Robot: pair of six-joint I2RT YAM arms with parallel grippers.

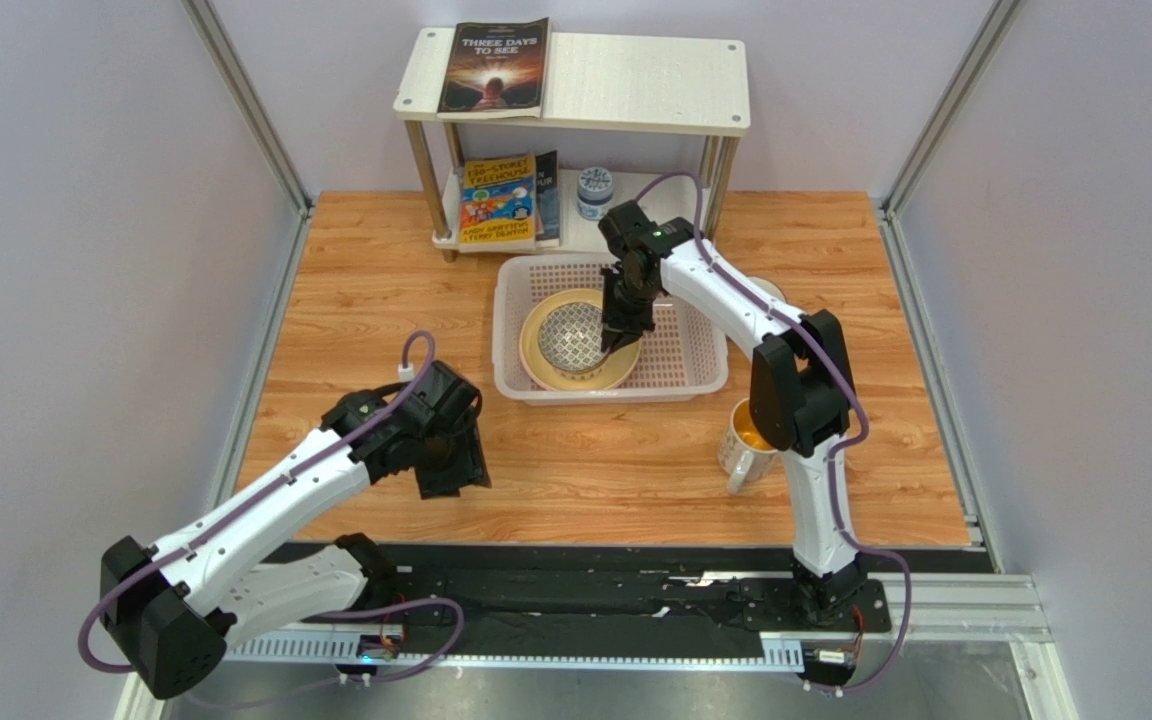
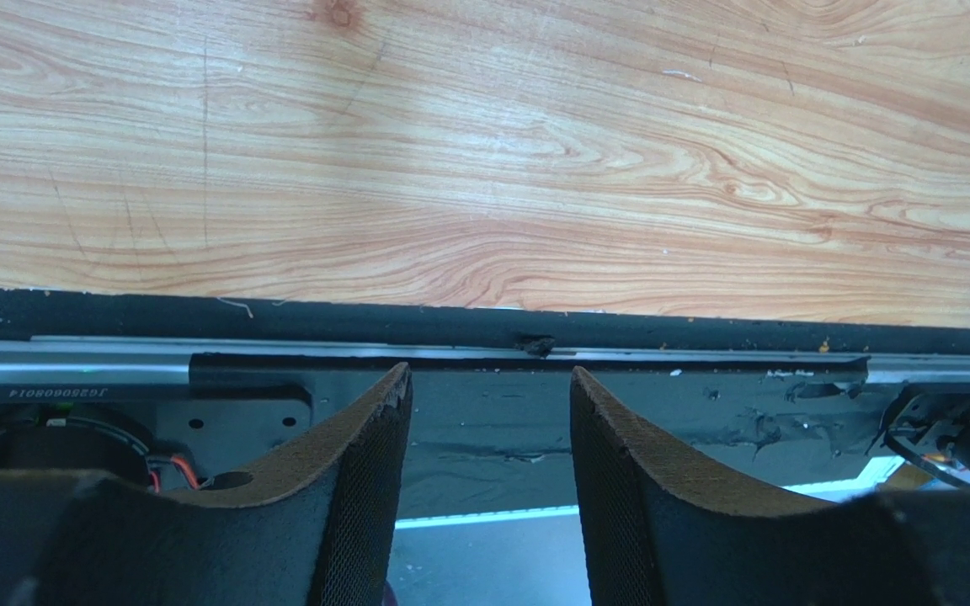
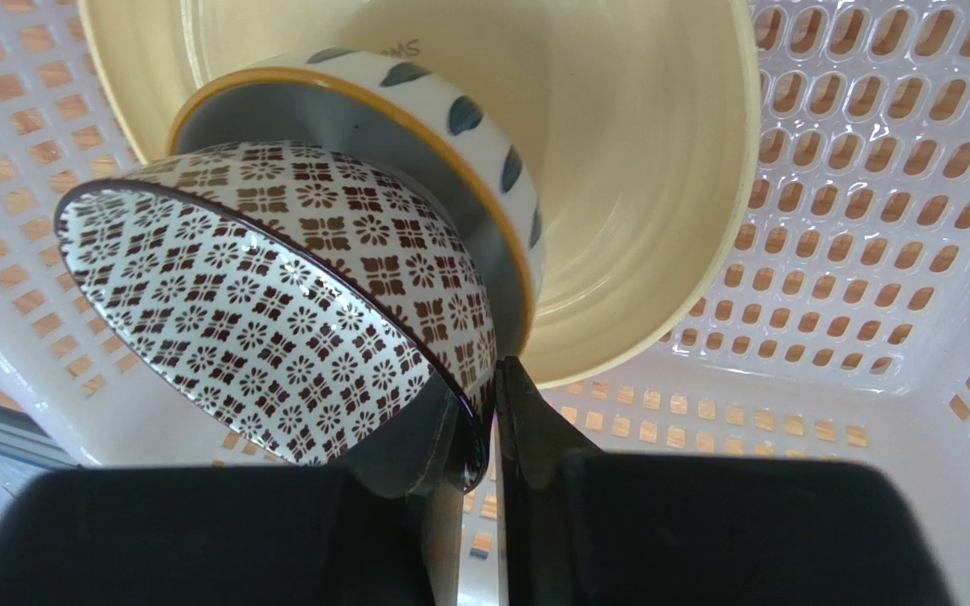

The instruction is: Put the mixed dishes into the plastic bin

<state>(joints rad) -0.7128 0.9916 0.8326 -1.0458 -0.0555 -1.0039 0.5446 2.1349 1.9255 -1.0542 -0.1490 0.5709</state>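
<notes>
Wood tabletop [image 1: 387, 300]: R jaws clamp patterned bowl [image 3: 275, 291] rim inside bin [image 1: 683, 357], over yellow plate [image 1: 537, 354]. Next: lower, release gently. L jaws open, empty. Mug [image 1: 748, 435] not yet in.

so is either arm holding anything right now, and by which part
The right gripper is shut on the grey patterned bowl, pinching its rim. The left gripper is open and holds nothing.

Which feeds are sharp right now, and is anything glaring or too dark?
Top external: sharp, evenly lit, soft shadows only. Left wrist: tabletop grain crisp, left gripper dark in the foreground. Right wrist: patterned bowl crisp, right gripper nearly black, plastic bin bright, not washed out.
</notes>
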